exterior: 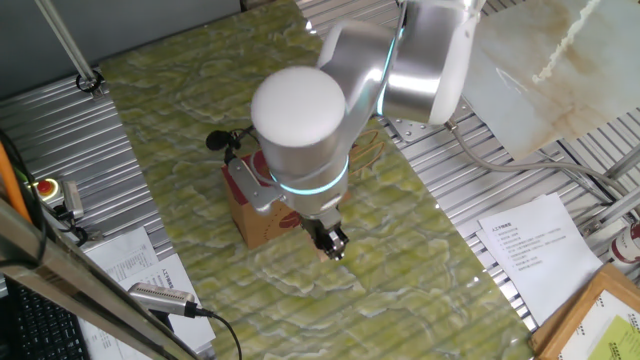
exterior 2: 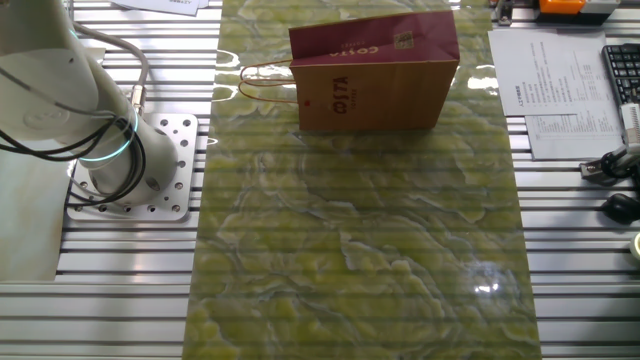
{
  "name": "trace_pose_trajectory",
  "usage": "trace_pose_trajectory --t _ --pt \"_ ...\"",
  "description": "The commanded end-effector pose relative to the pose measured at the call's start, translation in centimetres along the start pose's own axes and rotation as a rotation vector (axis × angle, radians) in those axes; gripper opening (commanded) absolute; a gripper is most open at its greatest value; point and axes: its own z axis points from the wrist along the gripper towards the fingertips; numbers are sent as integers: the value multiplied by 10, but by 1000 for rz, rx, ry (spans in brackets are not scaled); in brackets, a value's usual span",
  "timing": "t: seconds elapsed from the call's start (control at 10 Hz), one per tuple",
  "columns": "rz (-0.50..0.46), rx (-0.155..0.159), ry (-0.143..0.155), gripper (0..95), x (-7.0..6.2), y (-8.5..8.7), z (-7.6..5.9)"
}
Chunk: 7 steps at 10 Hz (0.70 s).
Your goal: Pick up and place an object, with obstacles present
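The brown paper bag point(exterior 2: 375, 85) with its dark red band and white lettering lies on the green marbled mat point(exterior 2: 360, 250) at the far edge, handles point(exterior 2: 262, 82) pointing left. In one fixed view the bag point(exterior: 262, 212) is mostly hidden behind my arm. My gripper point(exterior: 333, 243) hangs well above the mat just beside the bag's near corner, its dark fingers pointing down. A small tan patch point(exterior: 324, 253) shows at the fingertips; I cannot tell whether it is the wooden cube. The cube shows nowhere in the other fixed view, and the gripper is out of that view.
The arm's base point(exterior 2: 120, 165) is bolted left of the mat. Printed sheets point(exterior 2: 560, 95) and a keyboard point(exterior 2: 622, 75) lie right of the mat. A red button point(exterior: 46, 186) sits on the ribbed table.
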Motion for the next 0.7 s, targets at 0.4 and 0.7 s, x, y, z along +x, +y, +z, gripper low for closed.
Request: trace_pose_trajectory --t 0.4,0.7 --pt "7 -4 27 0 -2 -7 -16" --pt "13 2 -6 0 -2 -7 -16"
